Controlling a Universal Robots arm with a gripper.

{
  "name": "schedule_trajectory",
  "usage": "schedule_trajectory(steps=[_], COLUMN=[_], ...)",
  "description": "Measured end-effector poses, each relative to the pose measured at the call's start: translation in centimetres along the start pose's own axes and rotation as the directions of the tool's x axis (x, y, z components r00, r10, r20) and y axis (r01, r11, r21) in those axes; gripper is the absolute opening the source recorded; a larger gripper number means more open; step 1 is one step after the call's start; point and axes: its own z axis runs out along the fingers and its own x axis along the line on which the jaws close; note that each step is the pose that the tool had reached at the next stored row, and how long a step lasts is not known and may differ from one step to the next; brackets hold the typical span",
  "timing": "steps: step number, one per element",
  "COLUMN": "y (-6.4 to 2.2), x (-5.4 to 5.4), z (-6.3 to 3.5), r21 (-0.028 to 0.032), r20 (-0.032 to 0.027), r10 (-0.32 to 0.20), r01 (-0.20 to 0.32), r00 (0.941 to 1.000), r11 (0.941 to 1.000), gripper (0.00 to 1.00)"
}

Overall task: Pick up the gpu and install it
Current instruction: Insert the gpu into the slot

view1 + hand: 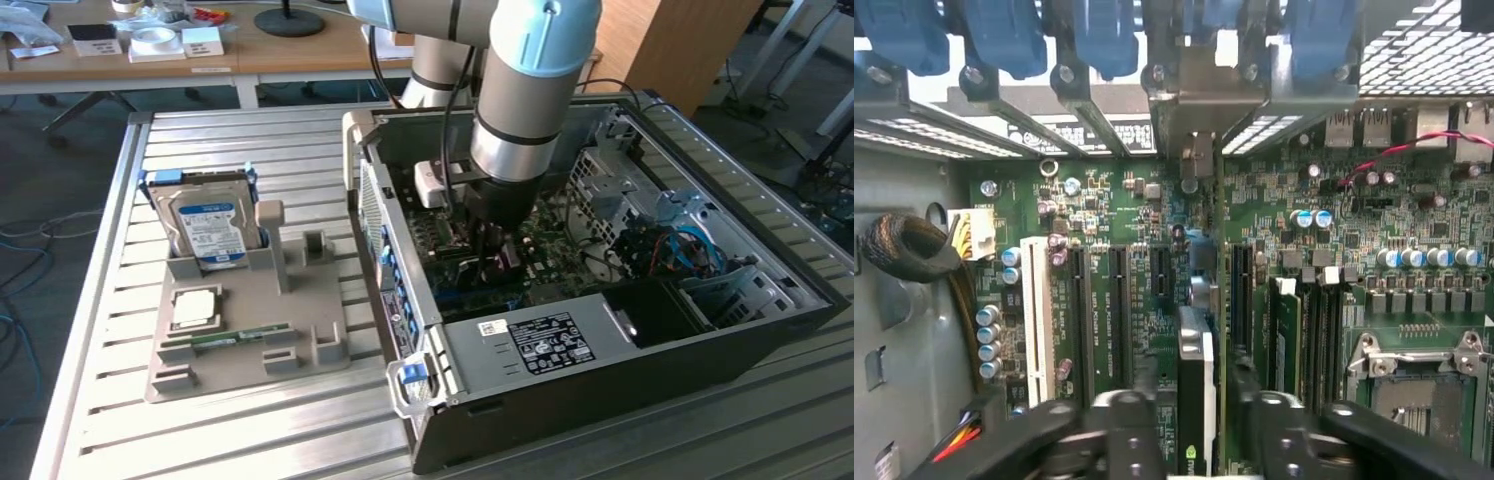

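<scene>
In the exterior view, the gripper (pixel 489 243) is seen lowered into the open computer case (pixel 747 330), just above the motherboard (pixel 567 262). On the grey holder tray (pixel 320 300) beside the case, a hard drive (pixel 214 222) is stood upright (blue-white label outward). In the wrist view, the gpu (pixel 1195 395) is seen on edge between the two black fingers (pixel 1286 425), standing upright in a motherboard slot, its metal bracket (pixel 1199 110) lined up with the rear openings. The card is not gripped.
</scene>
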Motion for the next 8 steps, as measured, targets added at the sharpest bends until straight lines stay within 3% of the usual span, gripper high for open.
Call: schedule_trajectory(steps=[3, 8], y=[0.0, -0.01], x=[0.0, -0.01], z=[0.0, -0.12], r21=[0.0001, 0.0], r20=[0.0001, 0.0], r10=[0.0, 0.0], r01=[0.0, 0.0], r00=[1.0, 1.0], r11=[1.0, 1.0], gripper=[0.52, 0.52])
